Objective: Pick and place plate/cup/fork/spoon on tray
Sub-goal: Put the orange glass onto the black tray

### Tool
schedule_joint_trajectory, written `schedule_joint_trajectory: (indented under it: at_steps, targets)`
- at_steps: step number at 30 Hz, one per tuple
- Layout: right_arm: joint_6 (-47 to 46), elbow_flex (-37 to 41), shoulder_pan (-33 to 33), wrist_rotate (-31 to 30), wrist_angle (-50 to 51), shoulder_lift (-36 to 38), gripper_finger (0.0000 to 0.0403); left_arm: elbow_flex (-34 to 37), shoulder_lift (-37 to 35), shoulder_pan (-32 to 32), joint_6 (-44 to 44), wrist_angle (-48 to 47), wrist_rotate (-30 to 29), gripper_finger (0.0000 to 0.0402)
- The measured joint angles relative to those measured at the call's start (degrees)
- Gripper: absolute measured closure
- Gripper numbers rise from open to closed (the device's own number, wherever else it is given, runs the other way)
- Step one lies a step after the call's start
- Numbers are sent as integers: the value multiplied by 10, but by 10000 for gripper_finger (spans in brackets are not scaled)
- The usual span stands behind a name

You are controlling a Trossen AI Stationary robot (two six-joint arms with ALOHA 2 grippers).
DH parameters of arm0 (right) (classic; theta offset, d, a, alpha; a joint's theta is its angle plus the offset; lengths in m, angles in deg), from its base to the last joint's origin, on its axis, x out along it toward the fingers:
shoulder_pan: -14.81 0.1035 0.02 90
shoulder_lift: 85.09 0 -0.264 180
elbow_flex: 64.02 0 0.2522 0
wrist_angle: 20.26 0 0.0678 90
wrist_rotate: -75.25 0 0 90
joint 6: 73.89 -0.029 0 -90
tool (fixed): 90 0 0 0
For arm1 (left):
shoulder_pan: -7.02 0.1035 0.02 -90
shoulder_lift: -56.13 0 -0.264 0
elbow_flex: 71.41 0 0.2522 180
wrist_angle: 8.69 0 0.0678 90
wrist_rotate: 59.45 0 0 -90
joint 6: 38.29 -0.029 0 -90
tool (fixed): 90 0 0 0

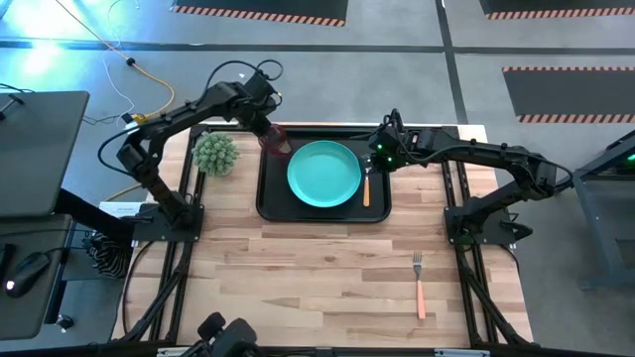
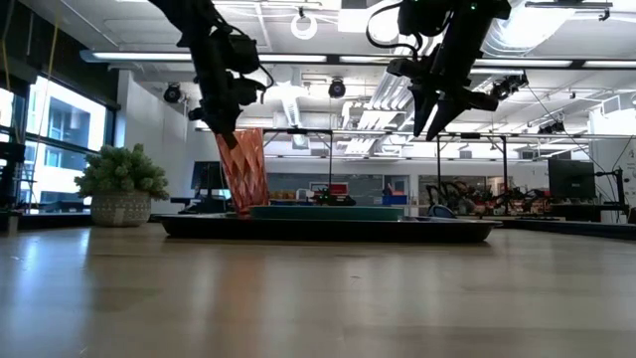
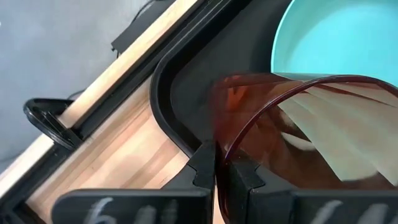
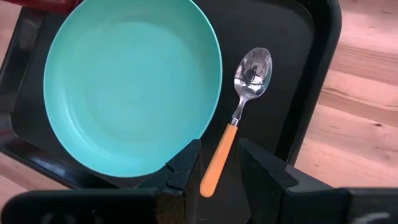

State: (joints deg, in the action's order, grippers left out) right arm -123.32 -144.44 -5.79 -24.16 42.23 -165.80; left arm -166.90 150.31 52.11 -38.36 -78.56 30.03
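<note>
From above, the black tray (image 1: 323,211) sits toward the far side of the wooden tabletop (image 1: 317,288). The teal plate (image 1: 323,174) lies in its middle, and the spoon (image 1: 366,185) lies on the tray just beside the plate, on the side of the right arm. The left hand (image 1: 270,136) is at the tray's far corner on the left arm's side, pinching the red-brown cup (image 1: 277,140). The right hand (image 1: 375,154) is over the tray's far edge by the spoon. The fork (image 1: 420,281) lies alone on the bare wood, well apart from the tray, toward the near edge on the right arm's side. A spiky green plant (image 1: 215,153) stands just beside the tray.

At table height, the cup (image 2: 245,170) is tilted in the left hand (image 2: 227,134), its base low at the tray (image 2: 328,228). The right hand (image 2: 435,121) hangs above the tray, its fingers slightly spread and touching nothing. The potted plant (image 2: 121,185) stands off to one side.

The left wrist view shows the fingers (image 3: 202,168) pressed on the cup (image 3: 311,130) wall, one inside the rim and one outside, over the tray (image 3: 180,81) corner with the plate (image 3: 329,37) beyond.

The right wrist view shows the fingers (image 4: 184,169) spread, with the spoon (image 4: 236,118) handle between them below and the plate (image 4: 130,81) alongside on the tray (image 4: 298,74).
</note>
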Motion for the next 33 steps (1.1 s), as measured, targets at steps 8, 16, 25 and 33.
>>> schedule_joint_trajectory:
  at_steps: [8,16,25,33]
  targets:
    - [6,0,0,4,-1,0,304,-83,40,17,-2,-68,10,398]
    - [2,0,0,-18,-1,0,304,-117,71,41,-21,-119,18,398]
    - [-10,0,0,-19,-1,0,304,-117,96,42,-32,-116,18,394]
    - [-10,0,0,-18,-1,0,304,-116,107,42,-32,-115,17,393]
